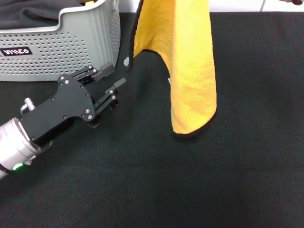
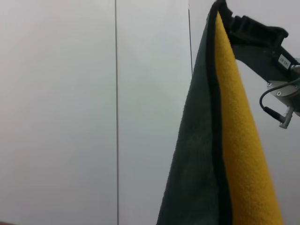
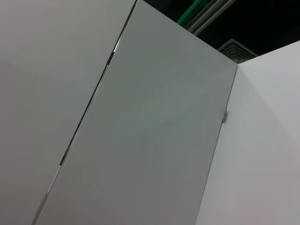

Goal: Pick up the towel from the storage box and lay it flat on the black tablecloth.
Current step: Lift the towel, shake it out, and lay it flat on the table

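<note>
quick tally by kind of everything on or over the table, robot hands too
towel: 1, hanging above the tablecloth
storage box: 1
black tablecloth: 1
dark grey fabric in the box: 1
robot hands: 2, left hand by the box, right hand holding the towel's top
total: 6

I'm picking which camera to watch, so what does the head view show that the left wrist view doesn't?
Head view only: the light grey perforated storage box, the matte black tablecloth, and the open left gripper low beside the box. Left wrist view only: the right gripper clamping the cloth's top, plus its dark grey back. Both share the hanging orange-yellow plush towel.
</note>
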